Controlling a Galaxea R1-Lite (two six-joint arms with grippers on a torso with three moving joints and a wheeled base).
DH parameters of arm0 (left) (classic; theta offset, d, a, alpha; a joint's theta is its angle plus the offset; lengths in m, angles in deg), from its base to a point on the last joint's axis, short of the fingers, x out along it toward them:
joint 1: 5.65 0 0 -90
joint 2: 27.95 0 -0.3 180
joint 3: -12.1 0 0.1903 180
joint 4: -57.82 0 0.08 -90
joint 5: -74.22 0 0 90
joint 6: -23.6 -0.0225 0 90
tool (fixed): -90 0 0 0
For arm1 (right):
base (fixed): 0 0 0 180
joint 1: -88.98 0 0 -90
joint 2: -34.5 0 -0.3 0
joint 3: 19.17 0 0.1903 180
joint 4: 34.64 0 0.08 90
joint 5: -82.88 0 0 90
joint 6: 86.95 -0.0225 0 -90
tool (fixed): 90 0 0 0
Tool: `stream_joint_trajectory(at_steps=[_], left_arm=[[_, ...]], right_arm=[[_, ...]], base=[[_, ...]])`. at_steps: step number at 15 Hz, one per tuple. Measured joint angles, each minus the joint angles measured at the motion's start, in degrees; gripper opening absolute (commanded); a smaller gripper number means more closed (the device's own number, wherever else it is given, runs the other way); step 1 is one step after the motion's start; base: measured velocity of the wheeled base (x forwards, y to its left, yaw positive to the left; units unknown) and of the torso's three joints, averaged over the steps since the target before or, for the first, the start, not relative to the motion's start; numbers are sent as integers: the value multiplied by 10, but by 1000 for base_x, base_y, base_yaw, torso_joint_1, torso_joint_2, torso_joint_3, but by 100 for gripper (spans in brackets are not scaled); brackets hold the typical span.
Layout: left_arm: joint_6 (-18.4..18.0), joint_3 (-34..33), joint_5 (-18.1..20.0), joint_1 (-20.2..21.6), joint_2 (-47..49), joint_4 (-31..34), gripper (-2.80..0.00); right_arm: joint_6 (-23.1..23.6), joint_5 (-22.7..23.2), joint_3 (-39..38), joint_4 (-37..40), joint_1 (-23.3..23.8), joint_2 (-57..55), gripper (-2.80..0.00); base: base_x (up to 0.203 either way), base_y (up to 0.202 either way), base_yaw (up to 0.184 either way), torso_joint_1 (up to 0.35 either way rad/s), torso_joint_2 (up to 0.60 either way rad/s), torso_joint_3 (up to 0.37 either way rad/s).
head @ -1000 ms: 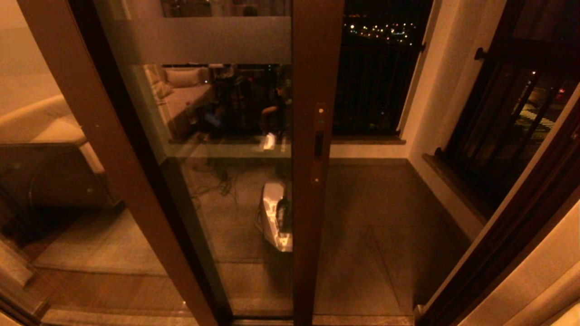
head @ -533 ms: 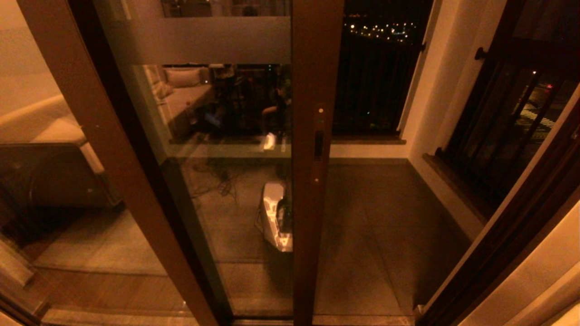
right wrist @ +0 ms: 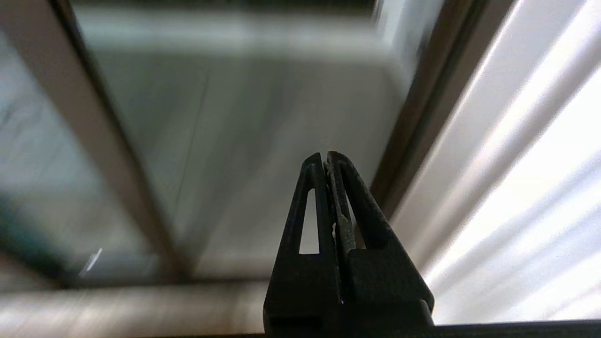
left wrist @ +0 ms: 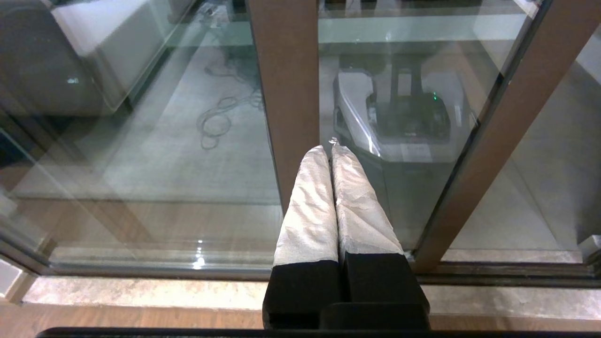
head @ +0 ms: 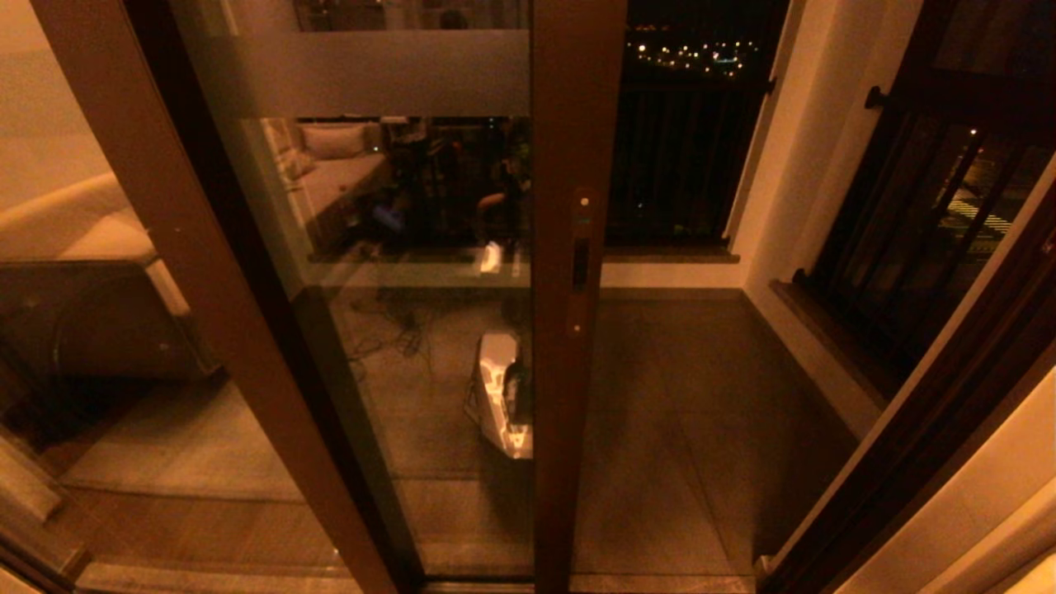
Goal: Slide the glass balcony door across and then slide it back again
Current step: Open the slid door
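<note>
I see the glass balcony door partly slid across, its handled stile mid-opening, balcony floor bare beside it. My left gripper sits low before the glass, jaws pressed together, empty. My right gripper has its jaws closed, holding nothing.

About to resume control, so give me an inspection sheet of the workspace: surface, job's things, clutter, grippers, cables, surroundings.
Surface: balcony floor, bare.
Job's things: door partly open, stile mid-view, handle untouched.
Clutter: nothing seen.
Grippers: left gripper shut, empty, low before the glass; right gripper shut, empty, near the doorway's right frame.
Cables: only loops reflected in the glass.
Surroundings: railings, fixed panel, night outside.
</note>
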Motion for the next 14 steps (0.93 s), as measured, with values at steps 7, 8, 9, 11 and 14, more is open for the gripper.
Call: stream_joint_trajectory(at_steps=[7, 8, 9, 11, 14], left_arm=[[0, 0, 0, 0, 0, 0, -280], [0, 0, 0, 0, 0, 0, -280], [0, 0, 0, 0, 0, 0, -280], [0, 0, 0, 0, 0, 0, -280], [0, 0, 0, 0, 0, 0, -280]], right_arm=[[-48, 40, -26, -19, -1, 0, -280], [-52, 39, -26, -19, -1, 0, -280], [-54, 39, -27, -19, -1, 0, -280], [-54, 39, -27, -19, -1, 0, -280], [-55, 39, -27, -18, -1, 0, -280]], base=[[0, 0, 0, 0, 0, 0], [0, 0, 0, 0, 0, 0], [0, 0, 0, 0, 0, 0], [0, 0, 0, 0, 0, 0], [0, 0, 0, 0, 0, 0]])
